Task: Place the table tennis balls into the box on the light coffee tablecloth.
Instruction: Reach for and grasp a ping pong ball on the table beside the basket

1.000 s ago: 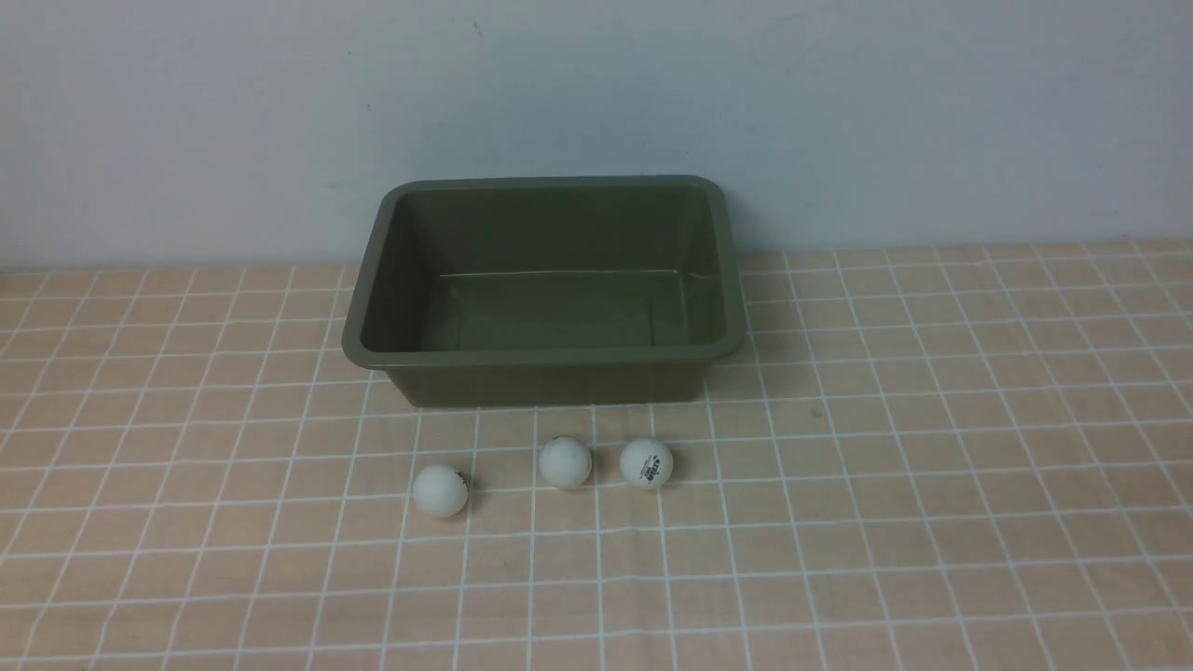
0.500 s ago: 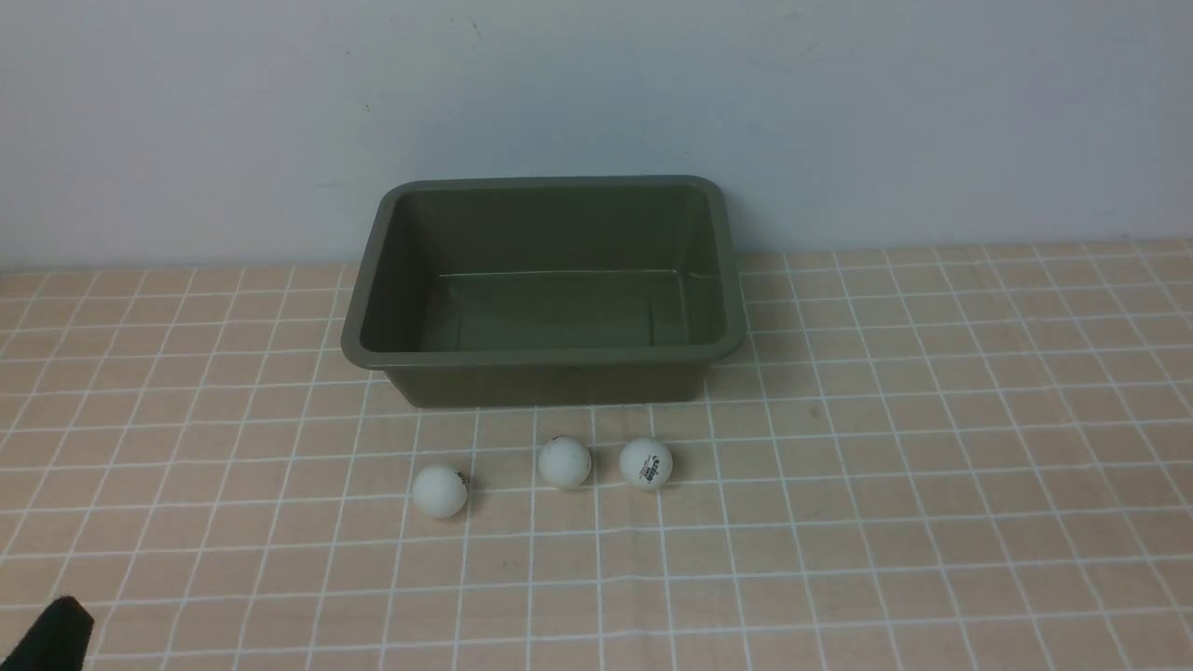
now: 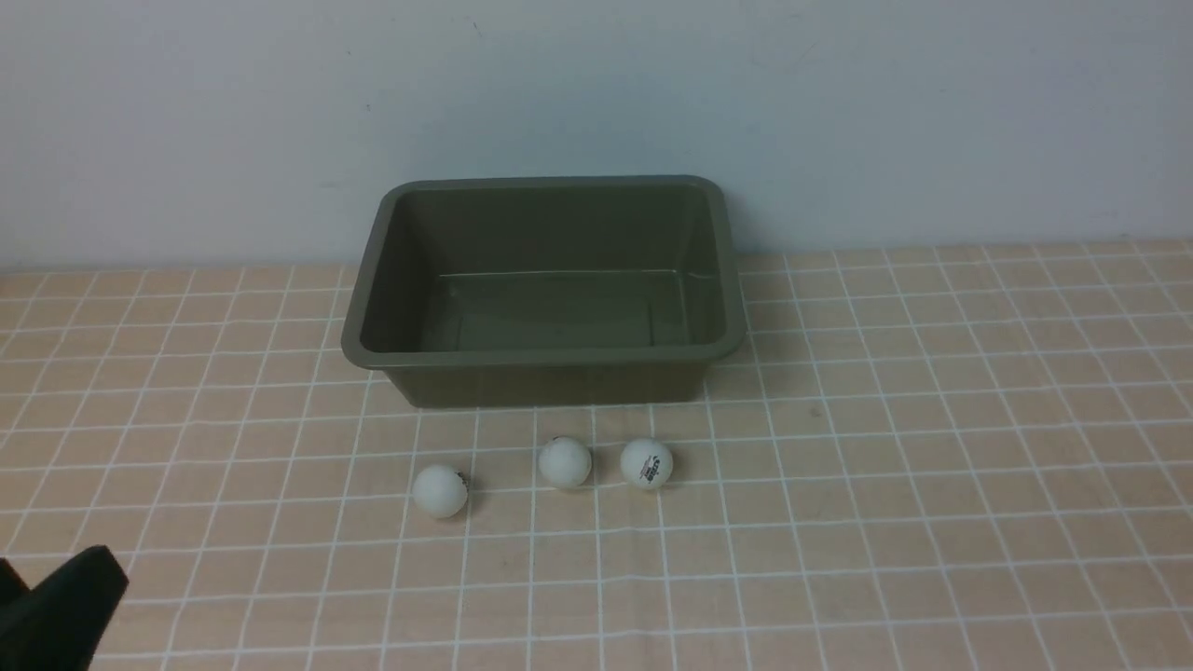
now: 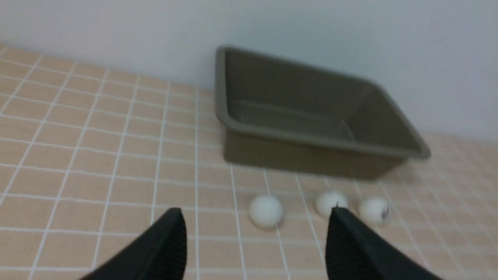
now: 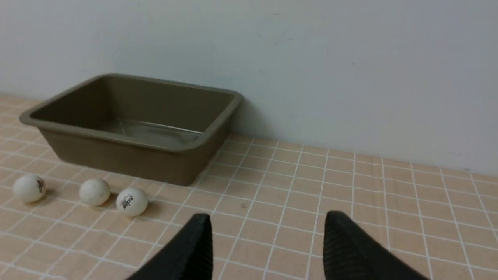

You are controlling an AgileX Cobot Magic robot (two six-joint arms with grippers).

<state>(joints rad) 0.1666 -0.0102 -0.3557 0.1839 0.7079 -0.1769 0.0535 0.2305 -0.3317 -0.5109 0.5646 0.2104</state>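
Observation:
Three white table tennis balls lie in a loose row on the light coffee tablecloth (image 3: 932,466), just in front of the box: a left ball (image 3: 440,491), a middle ball (image 3: 565,462) and a lettered right ball (image 3: 646,463). The olive-green box (image 3: 550,359) stands empty near the wall. My left gripper (image 4: 256,212) is open and holds nothing, well short of the balls, with the left ball (image 4: 265,211) showing between its jaws. In the front view only a black fingertip (image 3: 93,573) shows, at the bottom left corner. My right gripper (image 5: 268,216) is open over bare cloth, right of the balls, and holds nothing.
A pale wall (image 3: 596,93) rises directly behind the box. The gridded cloth runs across the whole table on both sides of the box.
The left gripper has come into the front view at the bottom left corner and moved further in. The balls and box have not moved.

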